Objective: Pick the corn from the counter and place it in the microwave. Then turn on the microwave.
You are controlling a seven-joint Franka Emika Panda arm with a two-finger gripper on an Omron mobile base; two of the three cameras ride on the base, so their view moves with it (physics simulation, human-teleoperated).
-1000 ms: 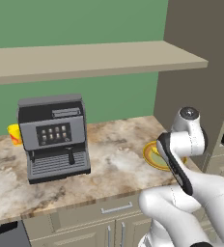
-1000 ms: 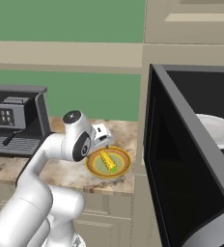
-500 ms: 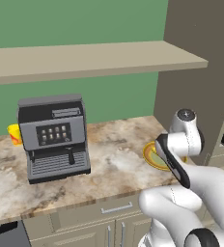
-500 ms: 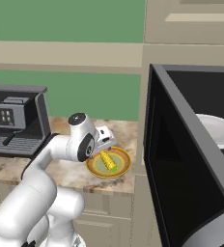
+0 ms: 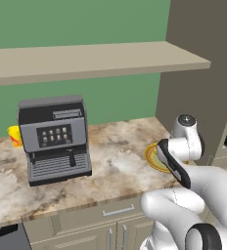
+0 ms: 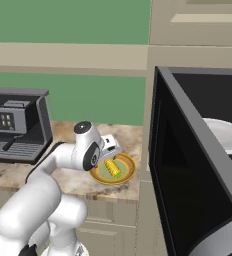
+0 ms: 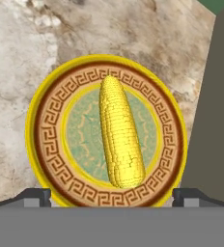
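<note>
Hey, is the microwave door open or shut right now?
Open. In the right base view the microwave door swings out toward the camera, and the white turntable plate inside is exposed.

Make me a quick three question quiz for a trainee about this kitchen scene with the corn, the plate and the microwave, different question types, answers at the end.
1. True or false: the corn lies directly on the bare counter.
2. Multiple choice: the microwave door is A) shut, B) open, C) missing.
3. Fill in: the gripper hangs over the corn with its jaws ____.

Key
1. False. It lies on the round yellow-rimmed plate, which sits on the counter.
2. B. The door stands open and the white turntable shows inside.
3. Open, one fingertip to each side of the plate, nothing held.
</note>
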